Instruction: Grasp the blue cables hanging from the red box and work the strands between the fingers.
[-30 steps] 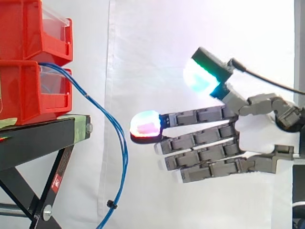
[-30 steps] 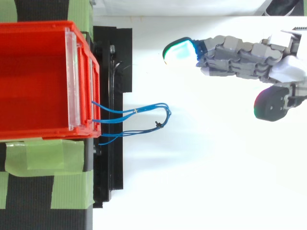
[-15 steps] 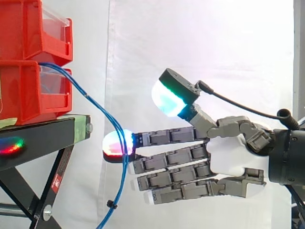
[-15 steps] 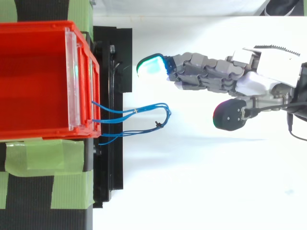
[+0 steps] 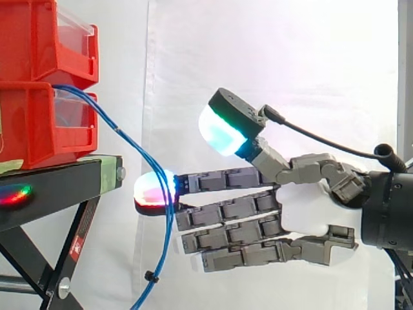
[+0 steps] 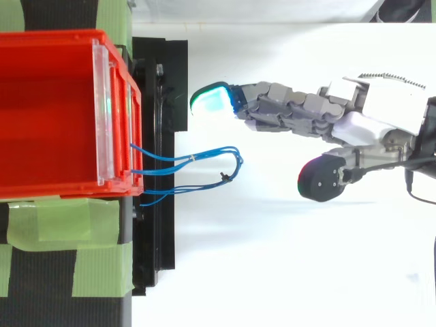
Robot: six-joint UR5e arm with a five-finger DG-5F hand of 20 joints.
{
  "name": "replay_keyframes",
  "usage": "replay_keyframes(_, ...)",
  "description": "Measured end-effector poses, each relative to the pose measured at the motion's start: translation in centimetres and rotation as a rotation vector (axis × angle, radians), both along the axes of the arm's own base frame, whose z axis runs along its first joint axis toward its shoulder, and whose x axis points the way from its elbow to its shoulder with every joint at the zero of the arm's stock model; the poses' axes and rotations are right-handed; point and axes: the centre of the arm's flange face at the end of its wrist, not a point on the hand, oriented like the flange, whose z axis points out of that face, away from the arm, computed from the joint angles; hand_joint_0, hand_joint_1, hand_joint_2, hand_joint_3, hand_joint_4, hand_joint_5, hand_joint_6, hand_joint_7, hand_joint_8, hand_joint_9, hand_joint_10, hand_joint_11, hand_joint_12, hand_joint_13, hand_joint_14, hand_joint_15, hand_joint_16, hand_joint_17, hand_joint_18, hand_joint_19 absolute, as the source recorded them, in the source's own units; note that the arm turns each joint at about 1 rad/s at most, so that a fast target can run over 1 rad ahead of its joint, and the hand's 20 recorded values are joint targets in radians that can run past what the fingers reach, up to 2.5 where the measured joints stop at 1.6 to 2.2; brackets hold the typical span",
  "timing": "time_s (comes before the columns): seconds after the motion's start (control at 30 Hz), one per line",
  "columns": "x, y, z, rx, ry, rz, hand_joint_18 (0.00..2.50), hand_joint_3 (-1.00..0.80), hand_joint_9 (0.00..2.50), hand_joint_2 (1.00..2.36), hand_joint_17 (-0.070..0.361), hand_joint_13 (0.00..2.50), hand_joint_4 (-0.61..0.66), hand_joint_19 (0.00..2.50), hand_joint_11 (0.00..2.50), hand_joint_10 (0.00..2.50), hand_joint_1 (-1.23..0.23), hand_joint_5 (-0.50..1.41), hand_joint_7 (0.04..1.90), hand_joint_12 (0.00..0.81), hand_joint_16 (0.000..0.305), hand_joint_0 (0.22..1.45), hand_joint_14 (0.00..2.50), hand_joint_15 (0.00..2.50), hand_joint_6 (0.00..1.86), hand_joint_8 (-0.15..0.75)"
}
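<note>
Thin blue cables (image 5: 152, 174) leave the lower red box (image 5: 45, 123) and droop in a loop past the black stand (image 5: 58, 187); from above the blue cables (image 6: 204, 160) bulge out from the red box (image 6: 61, 109). My hand (image 5: 303, 213) reaches in from the right with straight fingers and the thumb raised. Its glowing fingertips (image 5: 151, 192) overlap the strands in the side view. Seen from above, the hand (image 6: 354, 126) lies beside the loop, its fingertips (image 6: 211, 101) apart from the cables. Nothing sits between the fingers and thumb.
A second red bin (image 5: 51, 39) is stacked on the lower one. Green tape (image 6: 61, 231) covers parts of the stand beside the box. A white curtain (image 5: 271, 64) hangs behind.
The hand has moved left toward the box and cables, most of it in the first half second. Its thumb has come no closer to the fingers. The cables hang as before.
</note>
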Motion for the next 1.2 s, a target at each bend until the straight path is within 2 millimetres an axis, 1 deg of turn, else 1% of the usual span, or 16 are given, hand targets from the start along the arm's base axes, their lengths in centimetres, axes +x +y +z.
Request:
replay_keyframes(0.5, 0.4, 1.0, 0.4, -0.045, -0.006, -0.027, 0.08, -1.00, 0.16, 1.00, 0.134, 0.02, 0.14, 0.30, 0.14, 0.00, -0.51, -0.39, 0.67, 0.361, 0.060, 0.74, 0.00, 0.17, 0.01, 0.293)
replay_keyframes(0.93, 1.8, 2.8, 1.7, -0.095, -0.023, -0.041, 0.09, -1.00, 0.16, 1.00, 0.135, 0.03, 0.14, 0.31, 0.14, 0.00, -0.51, -0.38, 0.67, 0.361, 0.060, 0.75, 0.00, 0.17, 0.01, 0.295)
replay_keyframes(1.0, 1.9, 2.9, 1.4, -0.100, -0.016, -0.041, 0.09, -1.00, 0.17, 1.00, 0.134, 0.03, 0.14, 0.31, 0.14, 0.00, -0.51, -0.38, 0.67, 0.362, 0.060, 0.75, 0.00, 0.17, 0.01, 0.294)
replay_keyframes(1.13, 2.9, 3.5, -0.7, -0.071, -0.006, -0.032, 0.09, -1.00, 0.16, 1.00, 0.134, 0.03, 0.14, 0.31, 0.14, 0.00, -0.51, -0.38, 0.67, 0.362, 0.060, 0.75, 0.00, 0.17, 0.01, 0.295)
replay_keyframes(1.2, 3.3, 3.6, -1.2, -0.048, -0.009, -0.028, 0.10, -1.00, 0.17, 1.00, 0.134, 0.03, 0.14, 0.31, 0.14, 0.00, -0.51, -0.38, 0.67, 0.362, 0.059, 0.75, 0.00, 0.17, 0.01, 0.295)
